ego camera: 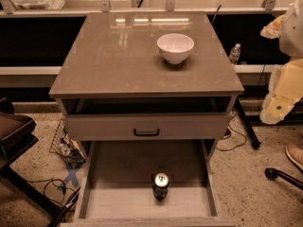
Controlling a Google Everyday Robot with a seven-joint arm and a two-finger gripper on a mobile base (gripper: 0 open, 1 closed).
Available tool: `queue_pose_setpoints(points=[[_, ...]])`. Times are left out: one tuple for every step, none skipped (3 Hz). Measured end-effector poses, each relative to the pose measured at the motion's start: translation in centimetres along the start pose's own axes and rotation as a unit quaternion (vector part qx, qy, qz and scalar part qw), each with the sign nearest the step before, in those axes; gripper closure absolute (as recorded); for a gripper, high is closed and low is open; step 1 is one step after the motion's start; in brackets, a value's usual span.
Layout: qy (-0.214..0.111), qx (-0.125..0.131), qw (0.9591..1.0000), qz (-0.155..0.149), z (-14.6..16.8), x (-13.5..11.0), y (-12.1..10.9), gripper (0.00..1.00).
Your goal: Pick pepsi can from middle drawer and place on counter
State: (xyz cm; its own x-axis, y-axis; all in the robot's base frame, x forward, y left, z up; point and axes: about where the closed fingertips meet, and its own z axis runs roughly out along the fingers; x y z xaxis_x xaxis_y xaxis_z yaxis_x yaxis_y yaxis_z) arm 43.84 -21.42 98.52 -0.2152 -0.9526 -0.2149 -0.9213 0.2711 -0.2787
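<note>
Low at the front of the pulled-out drawer (pixel 120 174), just right of its middle, the can (pixel 160 186) stands upright on the bare floor. Its long axis is vertical and its silver top and pull tab face up. Its dark side is too dim for any brand or label to be read. It touches neither side wall. Above the drawer is a grey drawer front (pixel 189 126) with a dark handle (pixel 146 132), and over that the counter (pixel 109 56), glossy with light glare at its far edge. A white bowl (pixel 175 48) sits on the counter, right of centre. The gripper (pixel 273 27) hangs at the right edge of the view, off the counter's far right corner and well apart from the can. It is open, and it touches neither the counter nor the drawer. A small bottle (pixel 235 53) stands beyond the counter's right side.
</note>
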Motion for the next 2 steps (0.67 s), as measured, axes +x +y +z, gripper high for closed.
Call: queue_pose_setpoints(points=[[0.002,0.003,1.0,0.001,-0.3,0.04,-0.24,0.0],[-0.028,-0.003,0.9995,0.011,0.54,0.58,-0.09,0.0]])
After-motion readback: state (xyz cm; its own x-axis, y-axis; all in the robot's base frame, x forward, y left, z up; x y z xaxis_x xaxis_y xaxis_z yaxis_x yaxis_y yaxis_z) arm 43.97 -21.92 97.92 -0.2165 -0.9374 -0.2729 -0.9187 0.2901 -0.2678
